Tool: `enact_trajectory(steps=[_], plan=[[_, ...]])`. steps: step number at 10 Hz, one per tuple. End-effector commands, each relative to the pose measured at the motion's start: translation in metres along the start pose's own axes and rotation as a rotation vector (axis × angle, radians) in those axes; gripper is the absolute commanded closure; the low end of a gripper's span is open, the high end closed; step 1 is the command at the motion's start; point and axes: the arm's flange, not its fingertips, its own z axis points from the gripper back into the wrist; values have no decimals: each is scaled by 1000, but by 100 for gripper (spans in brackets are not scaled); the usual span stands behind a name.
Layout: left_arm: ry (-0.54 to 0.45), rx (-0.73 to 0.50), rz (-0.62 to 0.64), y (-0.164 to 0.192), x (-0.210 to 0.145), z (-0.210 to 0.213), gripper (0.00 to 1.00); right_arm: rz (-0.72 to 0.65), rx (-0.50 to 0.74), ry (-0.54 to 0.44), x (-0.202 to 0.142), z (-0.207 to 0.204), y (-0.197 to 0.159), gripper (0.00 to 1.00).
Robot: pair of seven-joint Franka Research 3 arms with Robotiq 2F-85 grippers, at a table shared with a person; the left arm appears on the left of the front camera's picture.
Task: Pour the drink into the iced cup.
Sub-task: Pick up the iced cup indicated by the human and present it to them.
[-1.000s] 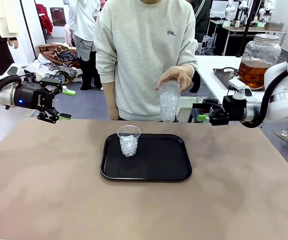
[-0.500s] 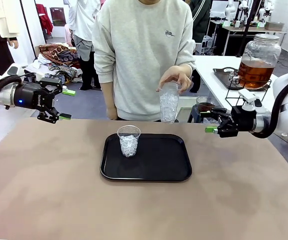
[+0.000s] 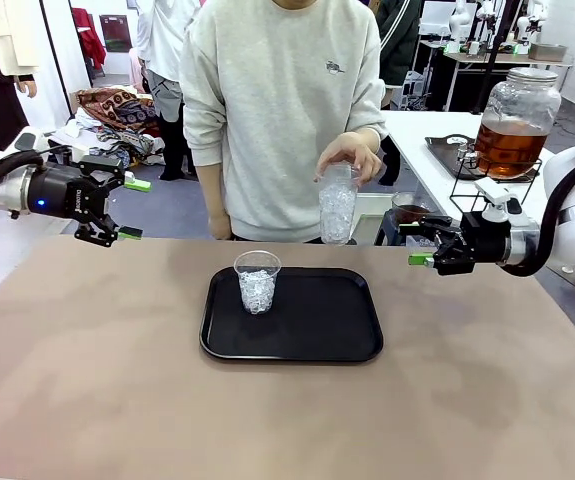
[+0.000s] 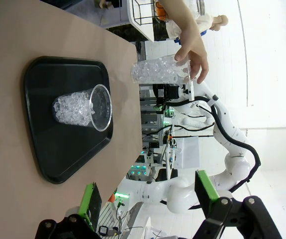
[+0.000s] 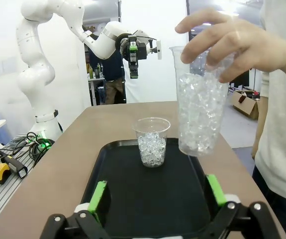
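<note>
Two iced cups: the short iced cup point(image 3: 257, 281) stands on the black tray point(image 3: 337, 330), the tall iced cup point(image 3: 338, 207) hangs in the person's hand point(image 3: 350, 155) beyond it; left gripper point(image 3: 132, 208) and right gripper point(image 3: 417, 242) gape empty, so I'd take the tall one level, squeezing lightly.

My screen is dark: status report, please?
Open, empty: left pincer, right pincer. On tray: small iced cup. Person's hand holds tall iced cup aloft, before right pincer.

Clear cup point(image 3: 257, 282), seemingly ice-filled, stands upright on black tray point(image 3: 332, 320).
</note>
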Motion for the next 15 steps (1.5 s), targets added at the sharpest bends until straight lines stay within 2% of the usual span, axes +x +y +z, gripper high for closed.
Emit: enact_trajectory(steps=[1, 15], plan=[[-9, -12, 3, -1, 0, -1, 0, 0, 2, 6, 5, -2, -3, 0], [-9, -12, 3, -1, 0, -1, 0, 0, 2, 6, 5, -2, -3, 0]])
